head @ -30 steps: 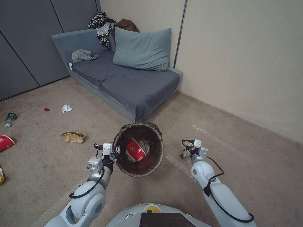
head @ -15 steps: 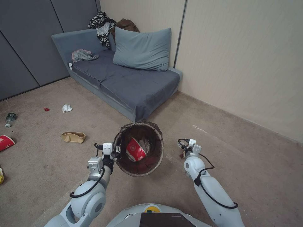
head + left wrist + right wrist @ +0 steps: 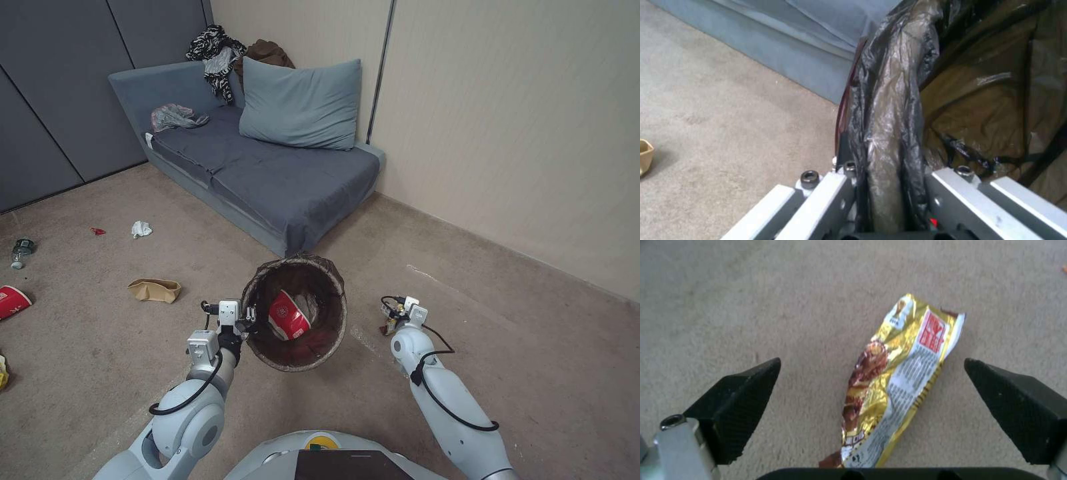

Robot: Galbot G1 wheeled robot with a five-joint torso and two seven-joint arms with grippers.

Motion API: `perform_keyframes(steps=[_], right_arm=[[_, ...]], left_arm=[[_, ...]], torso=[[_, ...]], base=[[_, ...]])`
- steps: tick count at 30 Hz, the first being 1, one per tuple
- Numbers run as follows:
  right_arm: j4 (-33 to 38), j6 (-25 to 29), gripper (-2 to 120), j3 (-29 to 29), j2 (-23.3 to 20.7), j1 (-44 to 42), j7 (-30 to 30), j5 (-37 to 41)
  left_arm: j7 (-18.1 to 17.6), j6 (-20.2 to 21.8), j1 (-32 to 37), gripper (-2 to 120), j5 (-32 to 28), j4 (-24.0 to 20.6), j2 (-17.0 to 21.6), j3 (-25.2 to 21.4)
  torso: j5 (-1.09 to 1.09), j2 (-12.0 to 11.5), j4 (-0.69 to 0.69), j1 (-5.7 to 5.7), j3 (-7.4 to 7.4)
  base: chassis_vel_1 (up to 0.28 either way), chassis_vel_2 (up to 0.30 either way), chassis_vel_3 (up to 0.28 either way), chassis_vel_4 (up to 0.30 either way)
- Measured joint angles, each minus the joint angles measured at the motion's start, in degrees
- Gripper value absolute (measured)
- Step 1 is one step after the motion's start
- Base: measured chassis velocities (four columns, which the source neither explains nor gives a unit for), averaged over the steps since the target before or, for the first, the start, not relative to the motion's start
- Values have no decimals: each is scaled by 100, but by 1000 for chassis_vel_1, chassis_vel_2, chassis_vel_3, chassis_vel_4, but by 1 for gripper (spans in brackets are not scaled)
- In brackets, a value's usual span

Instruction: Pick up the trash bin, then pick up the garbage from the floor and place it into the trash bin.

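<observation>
While the left gripper [image 3: 248, 319] holds the bin [image 3: 295, 313] up by its rim, the right gripper [image 3: 871, 390] has swung back over the wrapper [image 3: 896, 373] on the floor, fingers wide apart, ready to grab.

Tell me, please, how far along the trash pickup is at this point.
Done: the left end effector is shut on the trash bin rim, holding it up, with a red-and-white cup inside. In hand: the right end effector hangs open over a yellow snack wrapper on the carpet. Left: the brown paper bag, tissue wad, bottle, red scrap and another cup.
</observation>
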Motion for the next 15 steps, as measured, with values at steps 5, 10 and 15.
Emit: perform_keyframes(steps=[5, 10, 15], right_arm=[[-208, -58, 98, -16, 68, 90, 5, 33], [-383, -89, 98, -25, 119, 152, 5, 31], [-631, -121, 97, -25, 163, 249, 5, 29]], left_arm=[[0, 0, -1, 2, -15, -2, 18, -16], [-4, 0, -3, 2, -27, -7, 25, -24], [-9, 0, -10, 2, -32, -10, 21, -24]], torso=[[0, 0, 1, 0, 0], [0, 0, 0, 0, 0], [0, 0, 0, 0, 0]], base=[[0, 0, 0, 0], [0, 0, 0, 0], [0, 0, 0, 0]])
